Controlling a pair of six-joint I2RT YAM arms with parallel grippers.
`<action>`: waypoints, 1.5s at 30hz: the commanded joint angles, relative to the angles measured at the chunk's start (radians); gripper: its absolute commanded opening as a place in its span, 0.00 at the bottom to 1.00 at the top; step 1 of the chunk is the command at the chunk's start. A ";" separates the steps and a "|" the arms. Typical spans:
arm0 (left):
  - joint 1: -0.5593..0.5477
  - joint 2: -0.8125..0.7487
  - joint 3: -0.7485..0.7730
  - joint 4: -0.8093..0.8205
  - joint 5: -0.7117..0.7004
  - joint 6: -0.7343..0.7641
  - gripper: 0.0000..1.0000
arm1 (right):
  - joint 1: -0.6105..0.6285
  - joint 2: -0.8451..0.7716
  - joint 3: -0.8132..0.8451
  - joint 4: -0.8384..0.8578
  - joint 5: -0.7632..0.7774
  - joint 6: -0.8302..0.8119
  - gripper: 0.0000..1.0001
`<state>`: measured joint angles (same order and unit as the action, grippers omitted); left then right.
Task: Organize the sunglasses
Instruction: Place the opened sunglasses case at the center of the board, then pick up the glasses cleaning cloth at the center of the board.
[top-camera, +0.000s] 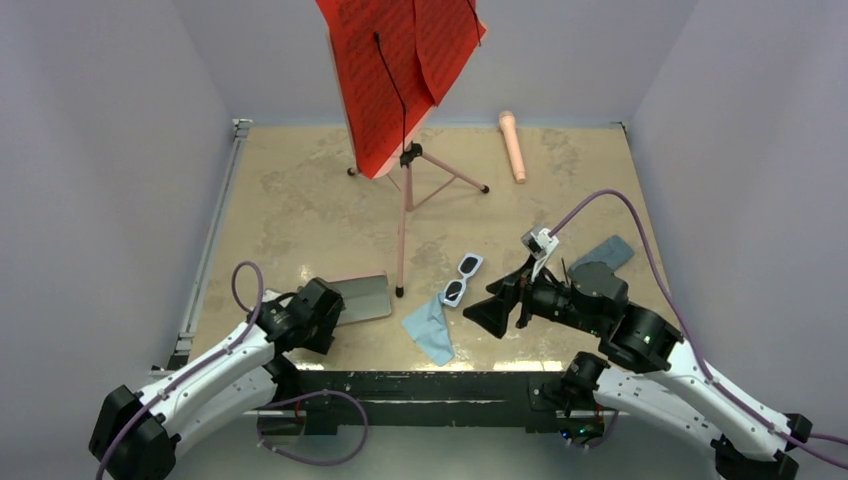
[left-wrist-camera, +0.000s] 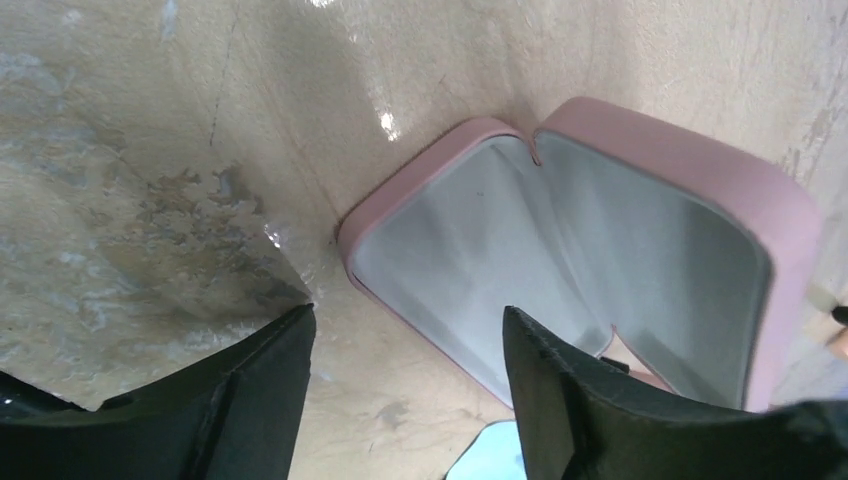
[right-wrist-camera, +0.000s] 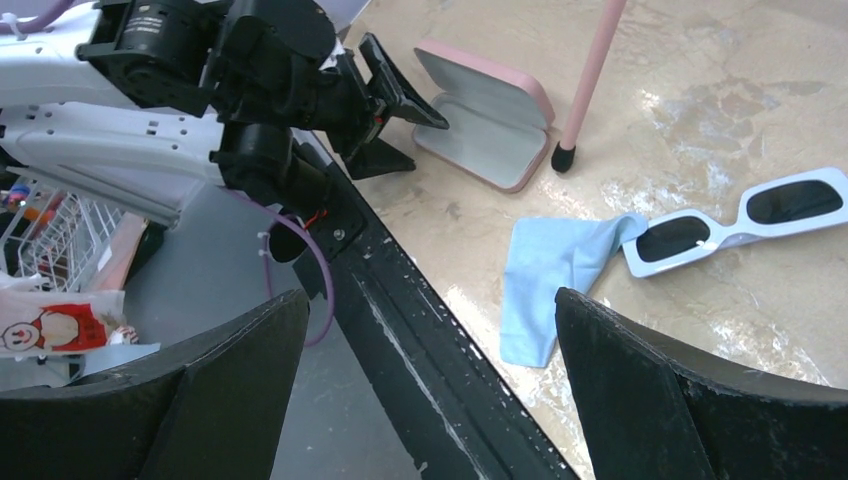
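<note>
The left jaws are standing open with nothing between them, hovering low over the desk (left-wrist-camera: 150, 150). Just beyond them the pink case (left-wrist-camera: 620, 240) is lying open with its grey lining facing up. In the left wrist view one finger is overlapping the case's near rim.

The right jaws are gaping wide and empty, hanging above the desk's near edge. Ahead of them the blue cloth (right-wrist-camera: 555, 280) is lying crumpled. The white-framed sunglasses (right-wrist-camera: 740, 220) are resting flat on the desk with their dark lenses up, one end touching a corner of the cloth. In the top view this pair is sitting between the music stand (top-camera: 390, 80) and the right arm.

The grey-blue flat case (top-camera: 610, 252) is lying just past the right arm, towards the desk's right side. A pink oblong object (top-camera: 513, 145) is resting near the far edge.
</note>
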<state>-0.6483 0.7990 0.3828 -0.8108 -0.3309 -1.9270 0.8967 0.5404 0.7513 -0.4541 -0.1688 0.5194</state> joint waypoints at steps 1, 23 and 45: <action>0.001 -0.073 -0.011 -0.053 0.060 0.064 0.78 | 0.001 0.000 -0.017 0.000 0.058 0.047 0.98; 0.000 -0.291 0.345 -0.490 0.045 0.519 1.00 | 0.360 0.538 0.034 -0.109 0.390 0.172 0.93; 0.001 -0.318 0.296 -0.485 0.046 0.526 1.00 | 0.501 1.101 0.290 -0.215 0.399 0.174 0.46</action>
<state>-0.6483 0.4709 0.7044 -1.2678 -0.2836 -1.4353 1.4139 1.6367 1.0225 -0.6464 0.1925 0.6704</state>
